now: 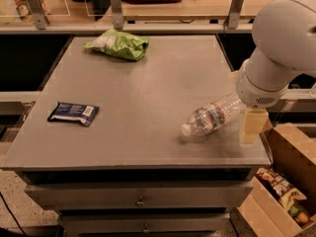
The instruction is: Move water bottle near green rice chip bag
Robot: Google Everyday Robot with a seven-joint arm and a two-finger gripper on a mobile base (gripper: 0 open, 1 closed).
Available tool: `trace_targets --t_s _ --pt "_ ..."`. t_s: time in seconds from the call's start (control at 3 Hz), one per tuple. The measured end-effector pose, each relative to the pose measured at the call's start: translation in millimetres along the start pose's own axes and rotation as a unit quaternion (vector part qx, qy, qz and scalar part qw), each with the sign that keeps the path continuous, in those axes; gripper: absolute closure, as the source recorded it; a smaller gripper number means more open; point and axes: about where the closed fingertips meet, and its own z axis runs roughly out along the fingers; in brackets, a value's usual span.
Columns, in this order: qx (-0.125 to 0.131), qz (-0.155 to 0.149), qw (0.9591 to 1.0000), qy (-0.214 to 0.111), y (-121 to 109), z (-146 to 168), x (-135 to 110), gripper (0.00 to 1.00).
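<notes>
Gripper is seen at the right edge of the tabletop, hung below the bulky white wrist. Its state cannot be told: whether clenched or released is not shown.

Water bottle is found immediately left of the gripper, lying tilted. The white cap end points away from the gripper toward the tabletop's front, and the base end is hidden at the wrist. Contact cannot be confirmed.

Green rice chip bag is noted well apart from the gripper, far back and to the left.

Dark blue packet is noted far left of the gripper. An open cardboard box is seen below the gripper.
</notes>
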Motion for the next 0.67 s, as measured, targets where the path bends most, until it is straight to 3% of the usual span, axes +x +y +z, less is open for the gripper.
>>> trace_targets --t_s 0.33,0.67 --pt "-0.003 -0.016 0.9999 -0.005 -1.7 5.2 -13.6 0.0" --pt "-0.015 -0.032 0.9993 -0.014 0.0 11.4 -24.3 0.17"
